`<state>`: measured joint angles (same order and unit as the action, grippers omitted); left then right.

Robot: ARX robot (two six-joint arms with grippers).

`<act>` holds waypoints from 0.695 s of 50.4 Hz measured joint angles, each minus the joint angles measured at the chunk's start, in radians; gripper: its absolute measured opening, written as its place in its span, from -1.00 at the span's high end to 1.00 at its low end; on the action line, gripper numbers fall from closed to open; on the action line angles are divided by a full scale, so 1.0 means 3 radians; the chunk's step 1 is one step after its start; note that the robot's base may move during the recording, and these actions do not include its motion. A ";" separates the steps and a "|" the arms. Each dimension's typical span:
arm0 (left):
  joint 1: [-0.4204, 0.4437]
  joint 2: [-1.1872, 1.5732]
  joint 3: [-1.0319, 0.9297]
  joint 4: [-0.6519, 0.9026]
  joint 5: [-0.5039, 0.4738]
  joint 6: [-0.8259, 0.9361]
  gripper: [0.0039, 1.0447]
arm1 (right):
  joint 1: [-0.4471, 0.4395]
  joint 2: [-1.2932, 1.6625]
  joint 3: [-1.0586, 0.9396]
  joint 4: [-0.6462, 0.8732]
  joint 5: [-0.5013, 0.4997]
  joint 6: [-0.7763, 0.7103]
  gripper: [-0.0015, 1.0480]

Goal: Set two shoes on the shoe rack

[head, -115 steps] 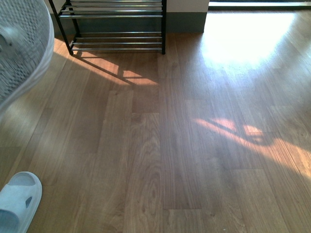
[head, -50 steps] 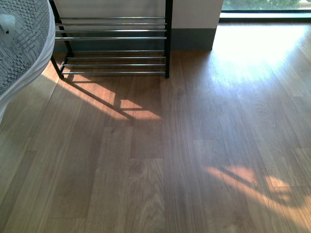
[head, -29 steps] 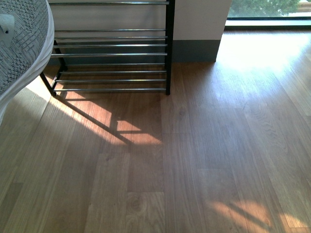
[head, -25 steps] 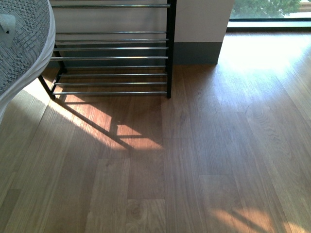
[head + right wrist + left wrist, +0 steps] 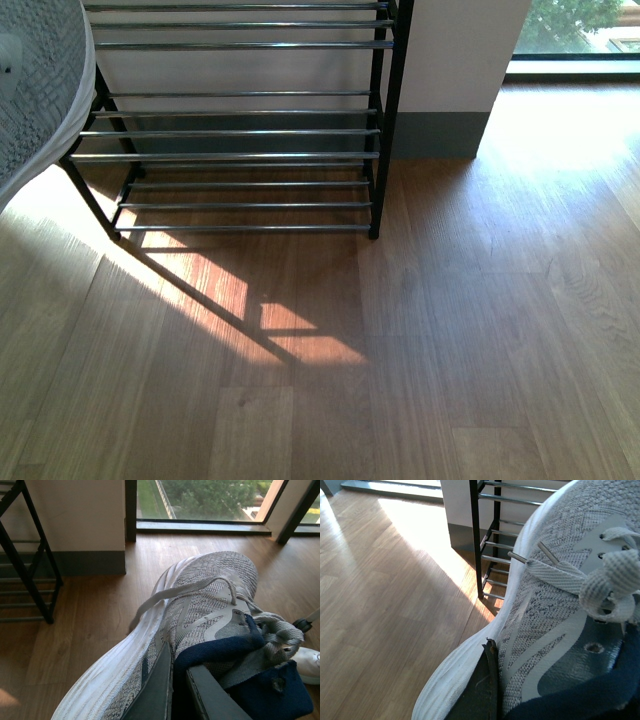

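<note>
So the robot's in the carry-it-over step: both arms are loaded and nothing is on the rack in what's visible. The left hand (image 5: 490,680) shows only one dark finger, pressed against the side of a grey sneaker (image 5: 555,610) by its white sole, so it looks pinched shut on the shoe, though the other finger is hidden. In the front view that same shoe pokes in at the upper left corner, hanging in the air just in front of the shoe rack (image 5: 240,130), which fills the upper left and top middle of the frame, its chrome bars bare as far as they show. The right hand (image 5: 176,670) has both fingers clamped on the navy heel collar of the other grey sneaker (image 5: 210,595), held above the wooden floor (image 5: 430,350), with a rack leg off to one side and a window behind. Something pale (image 5: 307,664) sits at the edge of the right wrist view, and it can't be made out. My guess for the next move is the left sneaker goes first, since it's nearest. It'd need lining up over a tier and lowering sole-down so it spans several bars, not just one, before that hand lets go.
</note>
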<state>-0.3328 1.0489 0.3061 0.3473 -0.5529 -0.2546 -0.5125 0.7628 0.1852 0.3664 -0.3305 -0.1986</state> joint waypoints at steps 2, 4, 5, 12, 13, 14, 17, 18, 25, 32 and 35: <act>0.0000 0.0000 0.0000 0.0000 0.0009 -0.0003 0.98 | 0.0000 -0.0001 0.0000 0.0000 -0.0015 0.0001 0.97; 0.0000 0.0001 0.0000 0.0000 0.0014 -0.0003 0.98 | 0.0000 -0.0008 0.0001 0.0001 -0.0018 0.0001 0.97; 0.0000 0.0001 0.0000 0.0000 0.0019 -0.0003 0.98 | 0.0000 -0.0008 0.0001 0.0001 -0.0013 0.0001 0.97; -0.0003 0.0001 0.0000 0.0000 0.0029 -0.0001 0.98 | -0.0001 -0.0006 0.0000 0.0000 0.0006 0.0001 0.97; -0.0003 0.0001 0.0000 0.0000 0.0031 -0.0001 0.98 | 0.0000 -0.0006 0.0000 0.0000 0.0017 0.0001 0.97; -0.0003 0.0001 0.0000 0.0000 0.0036 0.0000 0.98 | -0.0001 -0.0006 0.0001 0.0000 0.0019 0.0001 0.97; -0.0010 0.0001 0.0000 0.0000 0.0038 0.0000 0.98 | -0.0001 -0.0006 0.0000 0.0000 0.0047 0.0000 0.97; -0.0010 0.0001 0.0000 0.0000 0.0046 0.0000 0.98 | -0.0003 -0.0006 0.0000 0.0000 0.0048 0.0001 0.97; -0.0010 0.0001 0.0000 0.0000 0.0039 0.0000 0.98 | -0.0001 -0.0006 0.0000 0.0000 0.0037 0.0001 0.97; -0.0005 0.0001 0.0000 -0.0001 0.0033 0.0000 0.98 | -0.0001 -0.0006 0.0000 0.0000 0.0004 0.0001 0.97; 0.0000 0.0001 0.0000 -0.0001 0.0029 -0.0001 0.98 | 0.0003 0.0000 0.0000 0.0000 -0.0011 0.0000 0.97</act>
<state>-0.3328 1.0492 0.3061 0.3470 -0.5442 -0.2550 -0.5117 0.7628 0.1852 0.3664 -0.3340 -0.1986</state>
